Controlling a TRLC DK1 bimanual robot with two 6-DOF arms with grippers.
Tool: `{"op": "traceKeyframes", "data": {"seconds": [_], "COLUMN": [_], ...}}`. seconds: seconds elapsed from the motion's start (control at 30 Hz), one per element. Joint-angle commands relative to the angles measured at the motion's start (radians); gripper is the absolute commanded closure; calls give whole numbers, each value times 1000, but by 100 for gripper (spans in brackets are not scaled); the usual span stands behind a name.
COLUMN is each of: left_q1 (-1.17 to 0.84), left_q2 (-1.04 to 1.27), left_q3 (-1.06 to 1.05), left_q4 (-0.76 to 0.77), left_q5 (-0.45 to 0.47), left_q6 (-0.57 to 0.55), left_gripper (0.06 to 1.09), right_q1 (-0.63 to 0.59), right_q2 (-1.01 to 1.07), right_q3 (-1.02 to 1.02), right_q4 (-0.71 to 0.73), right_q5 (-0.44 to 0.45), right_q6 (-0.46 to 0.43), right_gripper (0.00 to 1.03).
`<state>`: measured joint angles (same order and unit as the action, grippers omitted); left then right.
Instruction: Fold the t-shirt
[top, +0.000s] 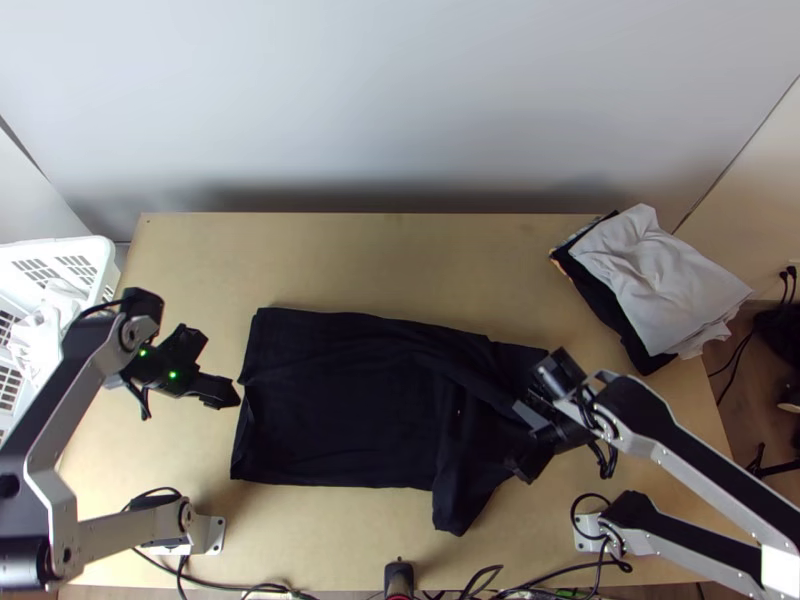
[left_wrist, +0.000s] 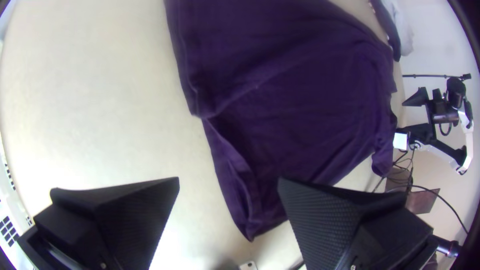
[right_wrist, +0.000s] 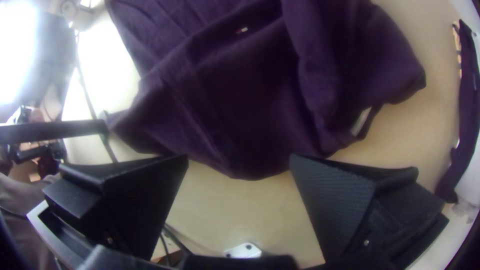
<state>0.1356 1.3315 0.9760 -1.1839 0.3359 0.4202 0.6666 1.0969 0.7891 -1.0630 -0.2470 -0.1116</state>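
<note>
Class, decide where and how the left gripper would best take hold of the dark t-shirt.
Probably the near-left corner of the dark t-shirt, approached from the shirt's left, where the left gripper is open beside that edge. The corner narrows to a point, and the edge beside it ruffles into a ridge, likely easier to pinch than flat cloth.

No readable text — small red-and-white logo mark (right_wrist: 242, 30) on the dark shirt (right_wrist: 240, 100), ahead of the right gripper (top: 522, 440), too tiny to make out. Pale tag (right_wrist: 361, 121) on shirt too, nearer that gripper — any print unreadable.
</note>
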Motion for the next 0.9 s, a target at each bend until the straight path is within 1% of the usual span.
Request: {"op": "traceKeyframes", "data": {"seconds": [0.0, 0.07, 0.13, 0.2, 0.3, 0.33, 0.43, 0.5, 0.6, 0.73, 0.87], "left_q1": [-71, -90, -120, -140, -169, -180, -215, -245, -266, -286, -287], "left_q2": [64, 63, 66, 52, 52, 55, 87, 94, 107, 140, 199], "left_q3": [101, 79, 44, 4, -26, -37, -68, -85, -105, -157, -175], "left_q4": [-235, -237, -243, -243, -243, -241, -206, -143, -65, 66, 127], "left_q5": [-52, -52, -54, -54, -52, -51, -41, -31, 18, 29, 28], "left_q6": [-133, -233, -297, -337, -383, -396, -423, -449, -466, -486, -491], "left_gripper": [12, 12, 12, 12, 12, 12, 12, 12, 12, 12, 12], "right_q1": [-39, -55, -55, -35, -36, -50, -50, -65, -81, -71, -75], "right_q2": [121, 155, 153, 149, 153, 152, 149, 149, 152, 146, 146], "right_q3": [121, 141, 130, 128, 133, 133, 107, 82, 45, 30, 29], "right_q4": [-170, -230, -239, -262, -278, -279, -273, -265, -264, -264, -258], "right_q5": [-161, -212, -276, -285, -301, -305, -308, -308, -311, -311, -313], "right_q6": [121, 122, 136, 138, 181, 182, 178, 181, 178, 176, 173], "right_gripper": [9, 9, 9, 8, 7, 5, 5, 5, 7, 6, 6]}}
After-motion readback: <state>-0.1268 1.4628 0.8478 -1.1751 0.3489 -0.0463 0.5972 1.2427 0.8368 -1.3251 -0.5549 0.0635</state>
